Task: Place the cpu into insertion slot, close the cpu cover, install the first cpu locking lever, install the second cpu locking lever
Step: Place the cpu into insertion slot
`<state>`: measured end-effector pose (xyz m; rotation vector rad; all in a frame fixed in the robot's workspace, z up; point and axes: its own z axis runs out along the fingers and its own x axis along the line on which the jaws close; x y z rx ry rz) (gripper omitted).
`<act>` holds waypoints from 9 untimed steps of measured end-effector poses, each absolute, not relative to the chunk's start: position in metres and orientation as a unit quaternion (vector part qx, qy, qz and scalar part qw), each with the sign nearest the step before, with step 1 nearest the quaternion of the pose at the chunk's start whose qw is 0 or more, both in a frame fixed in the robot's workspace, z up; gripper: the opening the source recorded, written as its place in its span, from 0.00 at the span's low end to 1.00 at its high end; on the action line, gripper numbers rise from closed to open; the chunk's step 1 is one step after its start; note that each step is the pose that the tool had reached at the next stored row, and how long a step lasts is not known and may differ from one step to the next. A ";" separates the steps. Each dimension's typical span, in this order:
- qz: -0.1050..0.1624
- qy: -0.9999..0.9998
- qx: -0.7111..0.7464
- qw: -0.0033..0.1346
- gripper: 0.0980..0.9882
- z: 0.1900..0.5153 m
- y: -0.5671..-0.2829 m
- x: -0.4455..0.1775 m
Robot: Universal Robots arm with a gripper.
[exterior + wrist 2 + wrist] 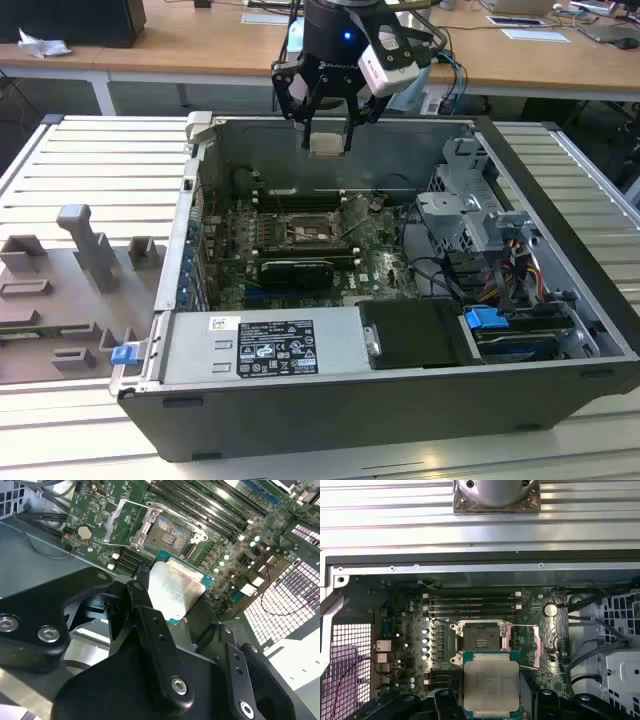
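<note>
I am pinching the cpu (328, 145) by two opposite edges. My gripper (327, 130) is closing only to the chip's width, with its fingers (141, 592) pressing the chip's sides in the second wrist view. I am hanging over the open computer case (330, 420). In the exterior view the insertion slot (303, 232) is lying at six o'clock from the chip, well apart and unfilled. The cpu cover (352, 217) is standing raised at the slot's three o'clock.

Socket (481, 641) clear from above. Raised cover (115, 520) stands beside it, memory slots (470, 600) alongside. Drive cage (465, 195) crowds one end of the case (300, 400).
</note>
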<state>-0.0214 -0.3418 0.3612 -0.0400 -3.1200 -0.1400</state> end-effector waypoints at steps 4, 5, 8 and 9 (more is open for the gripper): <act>-0.045 -0.999 -0.018 0.009 0.50 0.361 -0.342 -0.022; -0.045 -0.999 -0.019 0.009 0.50 0.361 -0.342 -0.022; -0.045 -0.999 -0.022 0.009 0.50 0.361 -0.342 -0.022; -0.045 -0.999 -0.023 0.009 0.50 0.361 -0.342 -0.022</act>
